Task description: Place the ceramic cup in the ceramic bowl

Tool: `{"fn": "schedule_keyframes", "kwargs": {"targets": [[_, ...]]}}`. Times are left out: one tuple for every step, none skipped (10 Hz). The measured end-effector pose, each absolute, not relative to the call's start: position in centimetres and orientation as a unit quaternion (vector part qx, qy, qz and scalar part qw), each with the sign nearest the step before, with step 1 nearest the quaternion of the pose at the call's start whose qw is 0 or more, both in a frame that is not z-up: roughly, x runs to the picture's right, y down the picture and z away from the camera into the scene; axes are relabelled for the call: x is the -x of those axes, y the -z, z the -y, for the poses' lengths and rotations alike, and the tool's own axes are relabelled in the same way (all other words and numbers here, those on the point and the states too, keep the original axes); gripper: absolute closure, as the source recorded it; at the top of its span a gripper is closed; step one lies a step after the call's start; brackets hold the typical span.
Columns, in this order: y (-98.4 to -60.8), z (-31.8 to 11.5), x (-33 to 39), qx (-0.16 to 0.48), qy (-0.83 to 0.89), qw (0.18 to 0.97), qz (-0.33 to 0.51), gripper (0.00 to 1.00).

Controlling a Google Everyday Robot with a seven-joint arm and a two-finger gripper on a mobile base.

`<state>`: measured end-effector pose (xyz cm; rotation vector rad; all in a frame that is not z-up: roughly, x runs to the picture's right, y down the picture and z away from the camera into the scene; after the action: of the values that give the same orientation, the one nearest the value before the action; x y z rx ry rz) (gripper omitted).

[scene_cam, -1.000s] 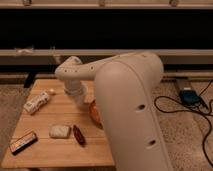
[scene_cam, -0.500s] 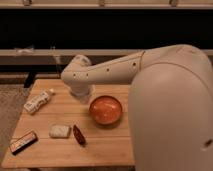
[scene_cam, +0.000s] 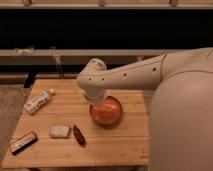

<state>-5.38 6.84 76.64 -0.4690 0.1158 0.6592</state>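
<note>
Inspector: Occlusions at this moment?

Technician: The robot arm (scene_cam: 125, 76) reached in from the right, where its bulky white shell was cut off by the frame edge. It covered the rear left rim of the ceramic bowl (scene_cam: 107, 114). The gripper (scene_cam: 96, 98) hung at the arm's end, directly over that rim, and showed only as a pale blunt stub. Whether it was open or closed could not be determined. The ceramic cup could not be told apart from that pale stub, so its exact position was unreadable.

Inspector: Materials and shapes?

Technician: The bowl was round, shallow and glossy orange inside. It rested on the wooden table (scene_cam: 120, 147), right of centre. A white labelled bottle (scene_cam: 38, 101) lay on its side near the rear left corner. A pale wrapped packet (scene_cam: 59, 131) and a dark red oblong object (scene_cam: 78, 135) lay just beside each other. A dark flat bar (scene_cam: 23, 142) lay at the front left corner.
</note>
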Motion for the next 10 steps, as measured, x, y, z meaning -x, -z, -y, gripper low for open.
{"fn": "schedule_keyframes", "kwargs": {"targets": [[-77.6, -7.4, 4.7, 0.232, -0.326, 0.914, -0.068, 0.7], [-78.9, -8.3, 4.1, 0.239, -0.332, 0.909, -0.081, 0.58], [-79.8, -8.8, 3.7, 0.243, -0.336, 0.906, -0.09, 0.5], [-80.7, -9.4, 3.3, 0.248, -0.34, 0.902, -0.1, 0.4], [-81.5, -9.8, 2.8, 0.253, -0.343, 0.897, -0.111, 0.28], [-82.1, -10.3, 2.4, 0.26, -0.347, 0.893, -0.12, 0.22], [-82.6, -10.7, 2.1, 0.264, -0.349, 0.89, -0.126, 0.2], [-83.0, -11.1, 1.8, 0.268, -0.351, 0.887, -0.132, 0.2], [-83.3, -11.5, 1.6, 0.272, -0.352, 0.885, -0.137, 0.2], [-83.3, -11.6, 1.5, 0.273, -0.352, 0.885, -0.14, 0.2]]}}
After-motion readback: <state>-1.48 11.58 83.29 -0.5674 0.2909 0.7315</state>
